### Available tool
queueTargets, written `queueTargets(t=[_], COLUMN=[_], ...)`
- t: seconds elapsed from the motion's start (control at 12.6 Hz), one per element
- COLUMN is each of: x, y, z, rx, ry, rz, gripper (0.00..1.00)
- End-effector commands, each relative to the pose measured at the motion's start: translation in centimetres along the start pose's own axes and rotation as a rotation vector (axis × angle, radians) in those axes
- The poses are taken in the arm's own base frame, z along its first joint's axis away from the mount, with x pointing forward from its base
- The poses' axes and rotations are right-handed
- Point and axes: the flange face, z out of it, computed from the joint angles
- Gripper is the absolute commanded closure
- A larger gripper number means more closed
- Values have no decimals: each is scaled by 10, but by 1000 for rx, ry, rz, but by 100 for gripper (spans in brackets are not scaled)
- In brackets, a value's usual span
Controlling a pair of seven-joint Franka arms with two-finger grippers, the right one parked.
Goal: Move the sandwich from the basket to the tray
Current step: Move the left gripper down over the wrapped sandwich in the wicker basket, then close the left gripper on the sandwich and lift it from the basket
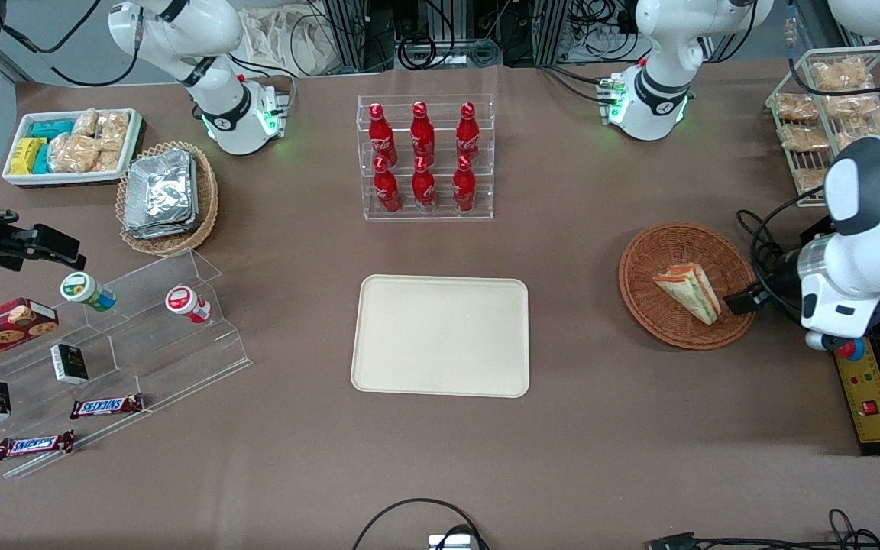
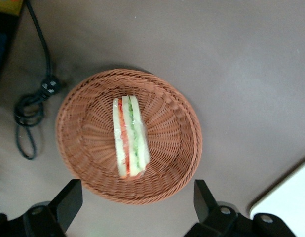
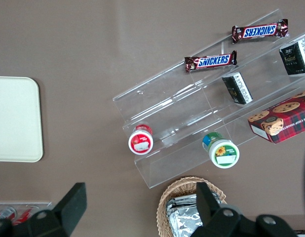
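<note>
Claw (image 2: 135, 207) wide above basket (image 2: 88, 148) | sandwich (image 2: 129, 138) inside | cable (image 2: 29, 106) beside basket

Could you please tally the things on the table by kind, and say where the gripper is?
Red bottles in the clear rack: 6
Snickers bars: 2
Wicker baskets, counting the basket: 2
Sandwich: 1
Tray: 1
Total: 12
The gripper hangs open above the basket's edge.

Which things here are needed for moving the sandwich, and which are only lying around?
Needed: sandwich in the reddish-brown basket; cream tray, bare; gripper, open, above the basket.

Lying around: cola bottles, foil packets, Snickers bars, cookie box.
</note>
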Motion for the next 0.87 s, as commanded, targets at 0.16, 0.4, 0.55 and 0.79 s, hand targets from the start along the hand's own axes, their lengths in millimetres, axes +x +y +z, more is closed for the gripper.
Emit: queueTargets(t=[0.16,0.4,0.55,0.79], x=[-34,-44,-44,-44], y=[-2,-9,-10,-10], z=[81,118,128,138], rx=[-39,-39,-24,-9], ry=[56,60,49,38], rz=[-144,-162,-175,-173], gripper=[0,0,0,0])
